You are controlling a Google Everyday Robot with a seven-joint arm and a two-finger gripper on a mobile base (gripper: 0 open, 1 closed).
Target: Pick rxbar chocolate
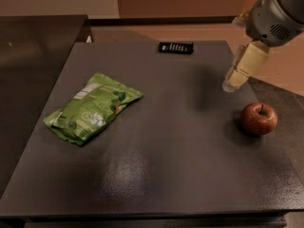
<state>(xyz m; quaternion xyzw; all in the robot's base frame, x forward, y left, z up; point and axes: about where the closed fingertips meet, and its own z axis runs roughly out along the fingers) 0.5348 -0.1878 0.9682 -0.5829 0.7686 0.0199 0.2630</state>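
1. Black wrapper, white lettering in a row: the rxbar chocolate (176, 47) lies flat at the far edge of the dark table (190, 175), roughly midway along that edge, with its long side parallel to it. Nothing touches it.
2. The gripper (231, 83) hangs above the right side of the table, pointing down and to the left. It is well apart from the bar and nearer the red apple (258, 118). Whether it is spread or closed cannot be told from this view. No object is seen in it.
3. A green pouch (92, 107) lies on the left half of the table, well apart from the bar. The apple stands near the right edge. Neither obstructs a straight path to the bar.
4. Stage, as judged: approach not yet made, and the bar is untouched.
5. Handling, as judged: the bar looks light and thin, fairly firm inside, with a smooth film wrapper that is likely slippery. It sits low against the table, so there is little height to catch.
6. Point of hold, as judged: across the short width at mid-length, descending from directly above until nearly on the surface.
7. Risk, as judged: a skewed or shallow closing could push the bar off the far edge or let it slide out.
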